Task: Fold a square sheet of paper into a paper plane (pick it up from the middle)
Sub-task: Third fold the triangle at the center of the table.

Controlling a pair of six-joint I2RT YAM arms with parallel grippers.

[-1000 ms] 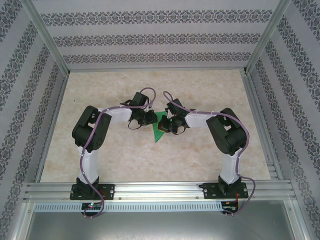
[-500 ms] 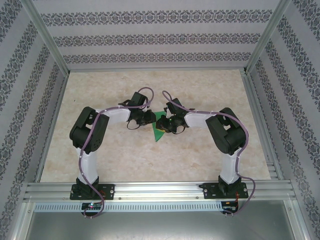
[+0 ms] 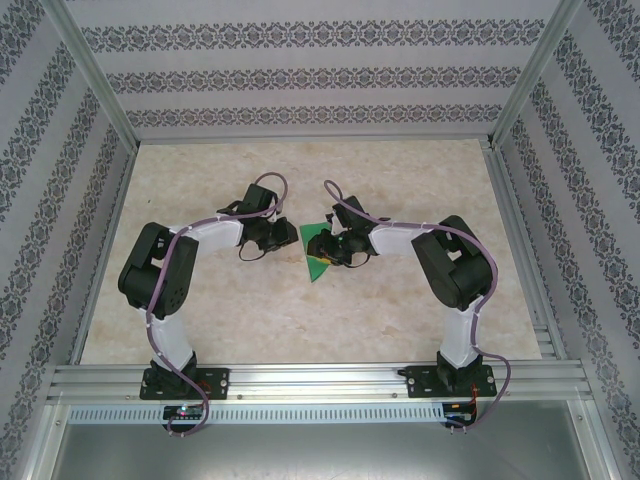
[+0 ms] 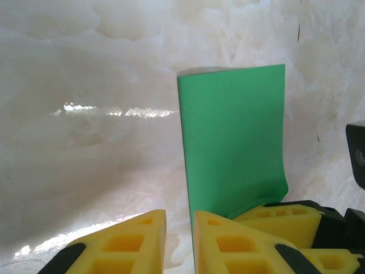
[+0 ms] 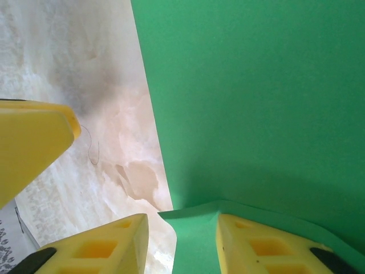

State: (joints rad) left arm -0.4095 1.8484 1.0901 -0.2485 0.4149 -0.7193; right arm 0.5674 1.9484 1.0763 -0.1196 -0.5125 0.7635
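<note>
The right gripper (image 5: 181,218) has its yellow wedge fingers part-way apart around the curled near edge of the sheet of paper (image 3: 317,263), which lies mid-frame in the overhead view on the table (image 3: 400,310); closing on that edge alone could crumple the limp sheet or let it slide. The left gripper (image 4: 179,216), left of the paper in that view, is narrowed to a slit, empty. The paper is thin, smooth, bright green, straight-edged; the table glossy, marbled.

My overhead feed is bright, even and sharp. On the left wrist feed, white glare streaks the tabletop (image 4: 114,111). On the right wrist feed, a soft shadow band darkens the square sheet of paper (image 5: 256,85).
</note>
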